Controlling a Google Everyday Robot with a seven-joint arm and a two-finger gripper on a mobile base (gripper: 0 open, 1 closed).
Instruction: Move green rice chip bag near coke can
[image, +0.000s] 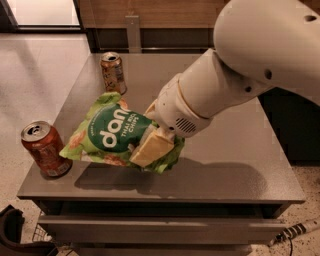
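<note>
Grey table top under warm light, with pale speckled floor around it: that is your work surface. The green rice chip bag hangs just above its front left part, tilted, with a shadow on the table beneath it. You will note its crinkly light-green skin, a dark green round patch lettered "dang" in white, and smaller white lettering beside that. Its left corner points at the coke can and lies close to it; whether the two touch cannot be told.

Your gripper is pinched on the right half of the bag. One cream-coloured finger lies flat across the front face, and the other is hidden behind the bag. The white arm runs up and to the right from there and out of view.

The coke can stands upright at the front left corner, red-orange with a silver top. A second can, tan-gold and patterned, stands upright near the far left edge, well apart from the bag. Neither can shows what it holds. A drawer front sits under the table top, and its inside is not visible.
</note>
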